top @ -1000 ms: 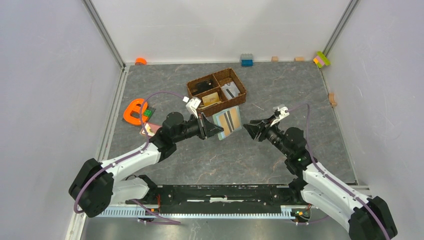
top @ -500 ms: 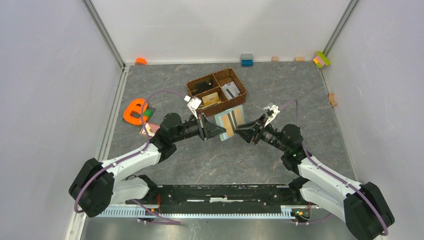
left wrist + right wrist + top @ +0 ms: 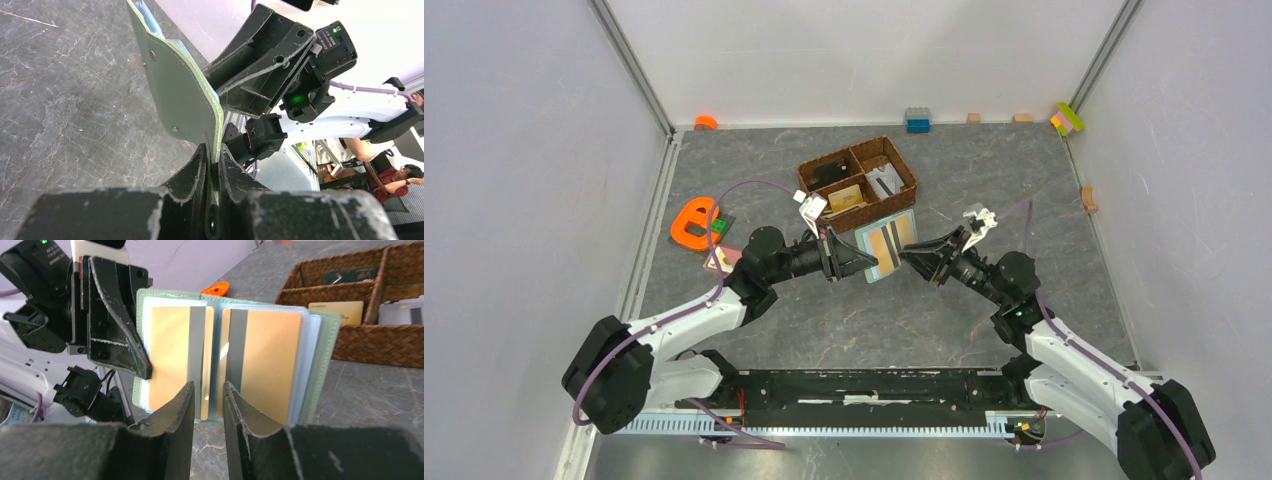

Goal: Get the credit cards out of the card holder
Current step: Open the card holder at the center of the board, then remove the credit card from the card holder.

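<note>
My left gripper [image 3: 864,264] is shut on one edge of the sage-green card holder [image 3: 886,243] and holds it open and upright above the table. Its green outside shows in the left wrist view [image 3: 175,90], pinched between my jaws [image 3: 212,152]. In the right wrist view its pale blue inside [image 3: 320,365] holds two tan-orange credit cards with grey stripes, one left [image 3: 170,355] and one right [image 3: 270,360]. My right gripper [image 3: 208,385] is narrowly open and empty just in front of the fold, also seen from above [image 3: 911,258].
A brown wicker divided basket [image 3: 857,180] stands behind the holder and has a tan card in one compartment [image 3: 336,311]. An orange letter-e shape [image 3: 692,222] and a pinkish card [image 3: 724,260] lie at the left. Small blocks line the back wall.
My right gripper has moved left, up close to the open card holder. My left gripper has kept its hold and tilted the holder slightly.
</note>
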Tool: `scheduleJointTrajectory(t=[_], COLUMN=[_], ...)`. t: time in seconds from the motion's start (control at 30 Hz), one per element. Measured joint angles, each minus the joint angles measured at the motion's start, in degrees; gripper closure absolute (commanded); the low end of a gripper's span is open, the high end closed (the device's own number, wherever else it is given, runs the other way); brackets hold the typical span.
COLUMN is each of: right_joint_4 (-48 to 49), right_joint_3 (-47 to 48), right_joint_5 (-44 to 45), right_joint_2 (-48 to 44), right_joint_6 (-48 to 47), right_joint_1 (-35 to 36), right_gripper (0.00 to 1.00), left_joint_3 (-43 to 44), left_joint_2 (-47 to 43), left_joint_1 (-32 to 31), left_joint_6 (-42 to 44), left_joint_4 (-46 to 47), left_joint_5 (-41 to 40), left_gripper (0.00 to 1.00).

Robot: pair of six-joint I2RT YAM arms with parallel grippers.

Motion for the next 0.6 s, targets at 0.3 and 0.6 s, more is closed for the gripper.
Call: scheduleJointTrajectory(t=[0.3, 0.6], right_joint_4=[-0.52, 1.09], right_joint_3=[-0.11, -0.11], right_joint_5=[1.92, -1.84], right_joint_2=[-1.20, 1.90], right_joint_6=[-0.02, 0.90], right_joint_1=[-0.68, -0.68], right_gripper=[0.72, 0.73], left_joint_3=[0.00, -0.22], left_joint_2=[0.00, 0.00], left_joint_1=[-0.04, -0.17], left_joint_6=[-0.02, -0.15], left_joint_4=[0.79, 1.38], left_joint_5=[0.17, 1.11], left_gripper=[0.98, 0.98])
